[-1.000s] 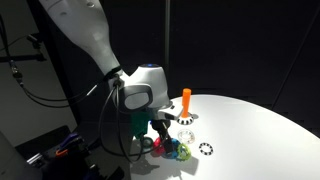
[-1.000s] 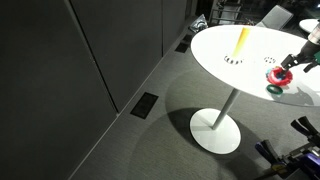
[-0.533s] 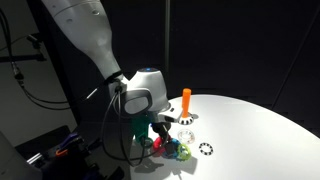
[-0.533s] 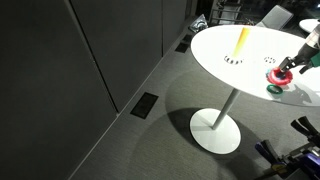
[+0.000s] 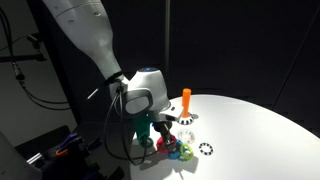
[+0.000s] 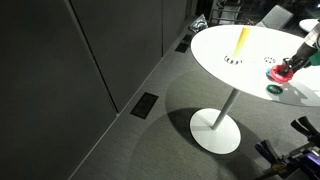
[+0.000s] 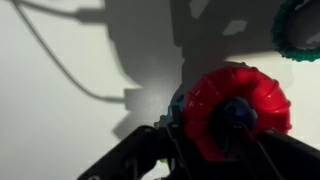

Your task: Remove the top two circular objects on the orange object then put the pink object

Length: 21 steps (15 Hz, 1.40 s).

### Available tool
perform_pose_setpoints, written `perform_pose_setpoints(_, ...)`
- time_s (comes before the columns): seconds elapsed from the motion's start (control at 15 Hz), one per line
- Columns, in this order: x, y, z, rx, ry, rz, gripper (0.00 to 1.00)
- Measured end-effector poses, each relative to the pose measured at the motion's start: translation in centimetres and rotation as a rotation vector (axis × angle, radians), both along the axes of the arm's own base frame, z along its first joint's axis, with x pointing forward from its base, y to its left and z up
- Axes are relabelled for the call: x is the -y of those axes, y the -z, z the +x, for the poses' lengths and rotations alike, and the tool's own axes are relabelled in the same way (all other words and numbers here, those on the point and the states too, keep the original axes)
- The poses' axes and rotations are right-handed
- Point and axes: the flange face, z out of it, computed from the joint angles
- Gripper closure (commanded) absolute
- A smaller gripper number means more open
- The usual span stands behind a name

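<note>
Fingers [image 5: 160,128] grip the pink ring [image 7: 238,105] just above the worktop [image 5: 250,125], near the green ring [image 6: 275,89] (grasping step, I judge). Next I must centre its hole over the orange peg [image 5: 186,100], well apart.

The arm [image 5: 85,35] is fat, white and round. Black cables [image 5: 110,125] hang at its seven o'clock. The gripper [image 5: 162,132] is black.

A lab-like room: dark wall panels [image 6: 70,50], grey floor [image 6: 150,150], a round white pedestal table [image 6: 210,45], loose cables [image 5: 25,90].
</note>
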Motion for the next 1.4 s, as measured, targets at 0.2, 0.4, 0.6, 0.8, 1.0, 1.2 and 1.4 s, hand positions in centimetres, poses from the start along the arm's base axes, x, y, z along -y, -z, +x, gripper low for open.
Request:
perform_pose_setpoints(0.2, 0.0, -1.5, 0.6, 0.026, 0.001, 0.000, 0.89)
perform_pose_setpoints(0.4, 0.1, -4.3, 1.4, 0.061, 0.006, 0.006, 0.89)
perform_pose_setpoints(0.6, 0.1, -7.9, 2.6, 0.111, 0.006, 0.008, 0.89)
perform_pose_setpoints(0.8, -0.1, -11.2, 4.2, 0.161, -0.003, 0.007, 0.89)
perform_pose_setpoints(1.0, -0.7, -13.8, 6.2, 0.197, -0.015, 0.007, 0.89)
perform_pose_setpoints(1.2, -1.5, -15.6, 8.3, 0.225, -0.015, 0.023, 0.89)
perform_pose_setpoints(1.4, -2.3, -17.0, 10.3, 0.245, -0.008, 0.045, 0.89)
